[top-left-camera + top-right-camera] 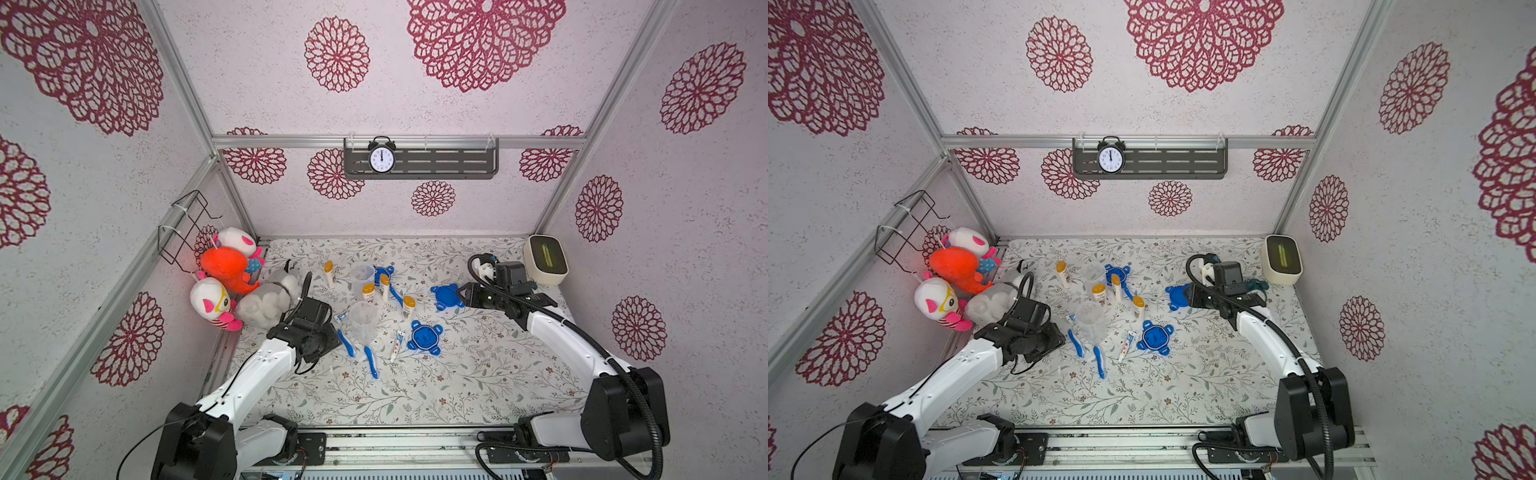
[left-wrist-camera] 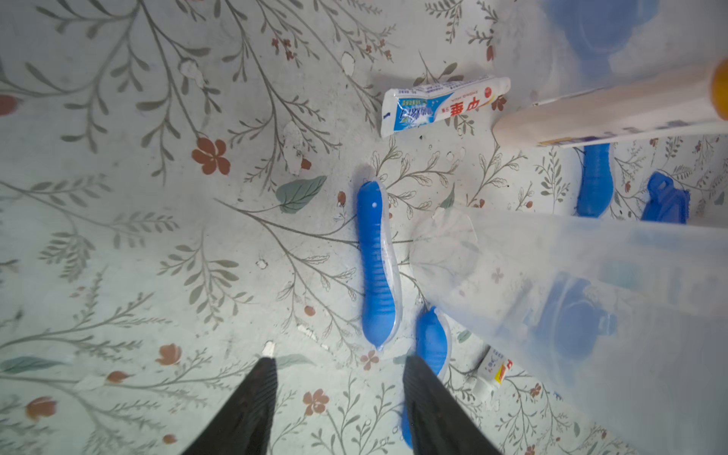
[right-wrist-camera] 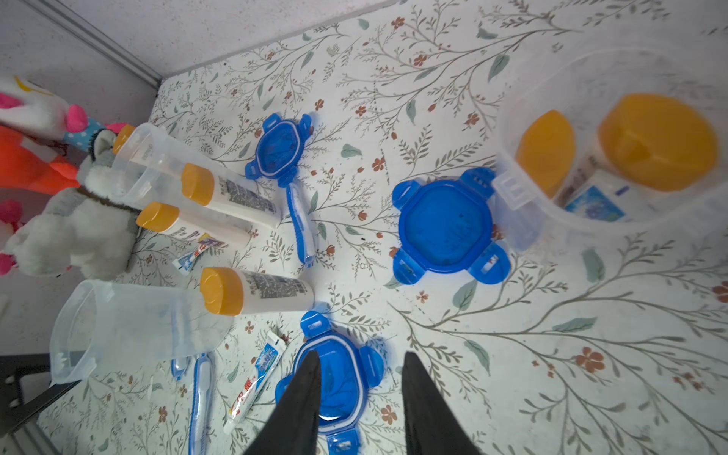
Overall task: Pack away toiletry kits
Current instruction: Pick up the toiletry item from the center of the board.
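Observation:
The kit parts lie loose on the floral table. Two clear jars [image 1: 363, 320] [image 1: 361, 274] stand among several orange-capped white bottles [image 1: 409, 307], blue lids [image 1: 424, 336] [image 1: 446, 296] and toothpaste tubes [image 1: 397, 347]. A third jar [image 3: 591, 138] holds two bottles and a tube. My left gripper [image 2: 340, 362] is low and open over bare table. One wrapped blue toothbrush [image 2: 378, 268] lies just past its tips, and another toothbrush [image 2: 431, 346] runs under one finger. My right gripper [image 3: 362, 354] hovers open and empty, one finger overlapping a lid [image 3: 342, 378] below.
Plush toys [image 1: 232, 282] are piled at the left wall under a wire basket [image 1: 187, 226]. A cream box [image 1: 545, 259] sits in the back right corner. An alarm clock [image 1: 381, 156] stands on the wall shelf.

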